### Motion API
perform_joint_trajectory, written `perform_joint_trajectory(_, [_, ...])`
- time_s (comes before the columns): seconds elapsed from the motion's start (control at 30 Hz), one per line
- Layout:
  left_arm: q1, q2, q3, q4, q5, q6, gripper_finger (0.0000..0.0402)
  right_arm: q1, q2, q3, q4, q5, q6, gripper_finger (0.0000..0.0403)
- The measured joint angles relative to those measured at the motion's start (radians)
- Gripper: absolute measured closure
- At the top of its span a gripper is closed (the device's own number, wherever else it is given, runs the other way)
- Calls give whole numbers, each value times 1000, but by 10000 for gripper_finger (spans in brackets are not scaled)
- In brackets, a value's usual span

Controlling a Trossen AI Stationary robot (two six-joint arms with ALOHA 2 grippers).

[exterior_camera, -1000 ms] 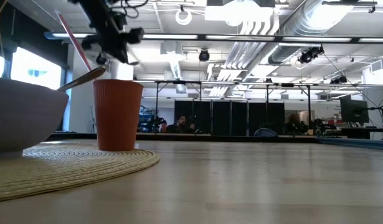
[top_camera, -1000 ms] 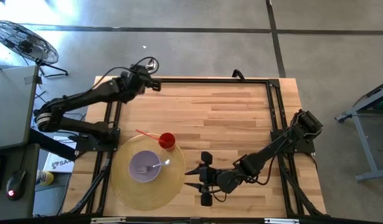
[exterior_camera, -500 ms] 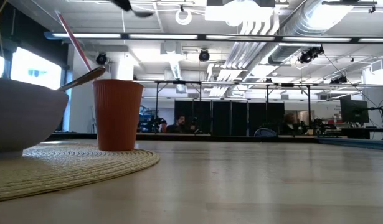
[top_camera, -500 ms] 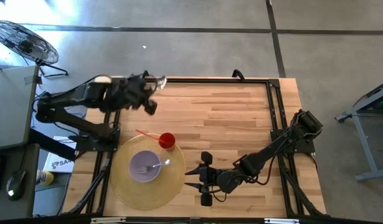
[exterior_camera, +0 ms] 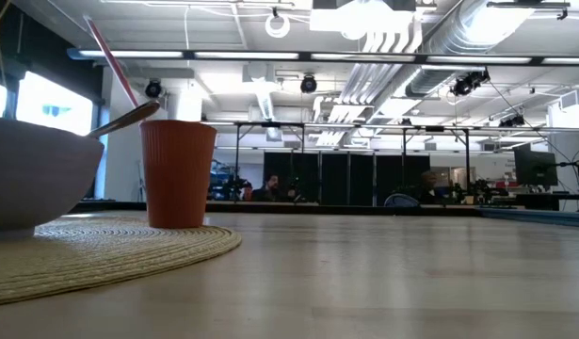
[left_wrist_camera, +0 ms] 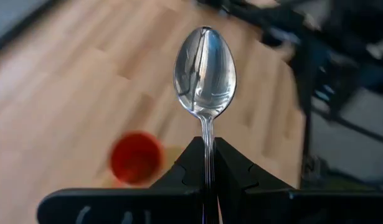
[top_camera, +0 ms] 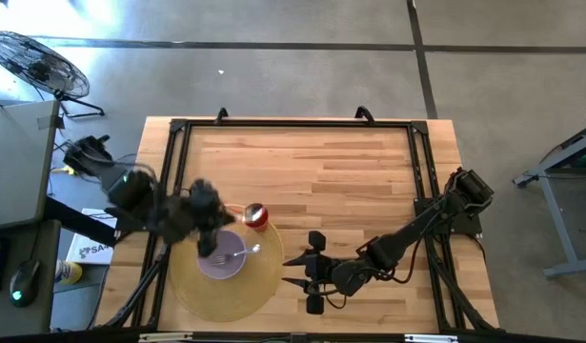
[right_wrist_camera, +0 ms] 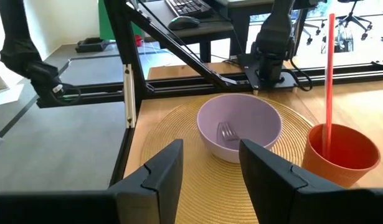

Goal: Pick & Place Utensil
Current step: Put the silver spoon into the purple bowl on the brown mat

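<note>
Clamped on a spoon (left_wrist_camera: 205, 68), my left gripper (top_camera: 205, 205) reads in the high view as a blur over the woven mat (top_camera: 264, 286), with the lilac bowl (top_camera: 220, 255) just below it and the red cup (top_camera: 255, 215) just beside it; my right gripper (top_camera: 307, 273) waits partly open off the mat's edge. That bowl already has a fork (top_camera: 245, 252) lying in it, and the cup carries a red straw (top_camera: 226, 207). In the low view neither gripper shows; I see only the cup (exterior_camera: 178, 173), the bowl's side (exterior_camera: 35, 184) and the mat (exterior_camera: 129, 250). From the left wrist, the fingers (left_wrist_camera: 231, 165) pinch the spoon's handle, bowl end forward, the cup (left_wrist_camera: 136, 157) below and beyond. From the right wrist, the parted fingers (right_wrist_camera: 269, 163) face the bowl (right_wrist_camera: 241, 124) and fork (right_wrist_camera: 226, 131). I judge the pick done; placing and release remain.
</note>
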State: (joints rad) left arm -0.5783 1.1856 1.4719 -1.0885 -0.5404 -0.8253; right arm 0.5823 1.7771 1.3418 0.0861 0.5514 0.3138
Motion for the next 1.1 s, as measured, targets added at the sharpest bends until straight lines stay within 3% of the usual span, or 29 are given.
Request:
perform_joint_trajectory(0.3, [-269,149,0,-70,0,-287,391,0,0,0,0,-1,2,251])
perform_joint_trajectory(0.57, [-390,277,0,-395,78,-676,391,0,0,0,0,-1,3,251])
perform_joint_trajectory(0.83, [-397,369,-5,-380,193,-695,391,0,0,0,0,-1,1,251])
perform_joint_trajectory(1.1, [-390,351,-170,-303,222,-750,391,0,0,0,1,-7,-1,251])
